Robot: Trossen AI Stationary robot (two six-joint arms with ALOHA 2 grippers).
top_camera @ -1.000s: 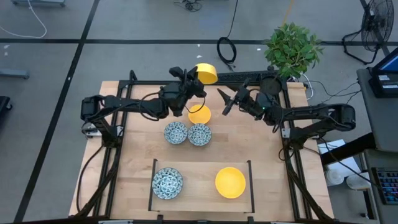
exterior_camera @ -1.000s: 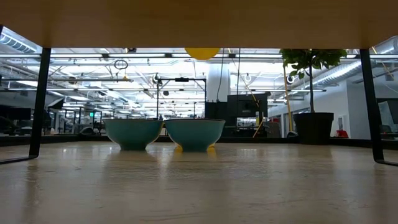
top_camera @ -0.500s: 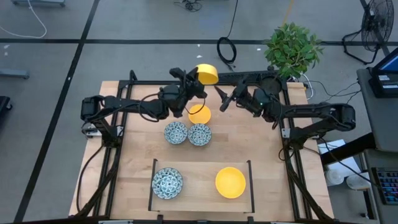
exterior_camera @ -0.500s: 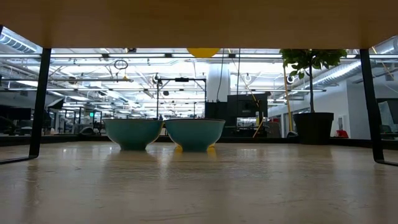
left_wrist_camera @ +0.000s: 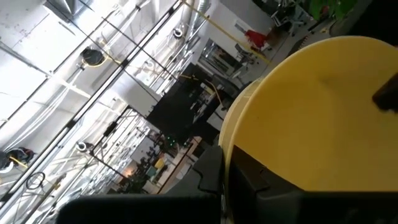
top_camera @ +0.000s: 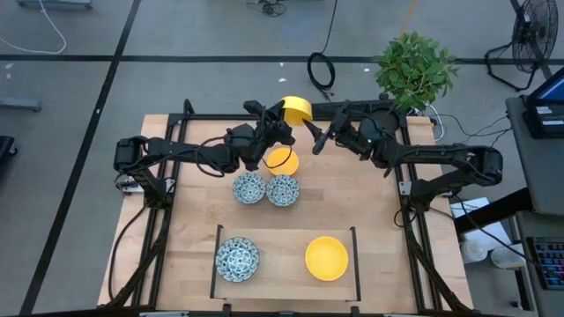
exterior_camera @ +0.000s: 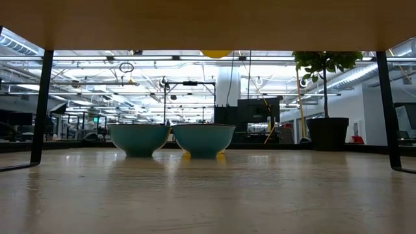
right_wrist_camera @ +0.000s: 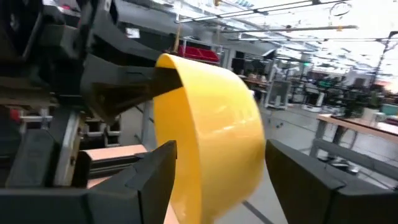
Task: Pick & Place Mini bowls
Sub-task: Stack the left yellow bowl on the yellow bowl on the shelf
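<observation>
My left gripper (top_camera: 282, 124) is shut on a yellow mini bowl (top_camera: 297, 108), which it holds high over the table's far part. My right gripper (top_camera: 314, 137) is open, and in the right wrist view its fingers (right_wrist_camera: 152, 180) stand on either side of that bowl (right_wrist_camera: 214, 143). I cannot tell whether they touch it. A second yellow bowl (top_camera: 282, 161) rests on its base on the table. In front of it stand two blue-patterned bowls (top_camera: 249, 187) (top_camera: 283, 190). One patterned bowl (top_camera: 237, 259) and one yellow bowl (top_camera: 326, 258) sit on the shelf. My left gripper pinches the yellow bowl by its rim (left_wrist_camera: 231, 146), one finger on the outer wall (left_wrist_camera: 267, 186) and the other across the rim from it. It comes from the table's left. The bowl is lifted clear and tipped on its side, its mouth facing the table's near edge.
A raised shelf on black legs stands at the table's near edge. A potted plant (top_camera: 414, 69) stands at the far right corner, behind my right arm. Bare wood lies to the left and right of the bowls.
My left gripper has carried the yellow bowl a little toward the right. My right gripper has moved toward the far edge and left, closing in on the bowl until its fingers stand around it. The bowls on the table have not moved.
</observation>
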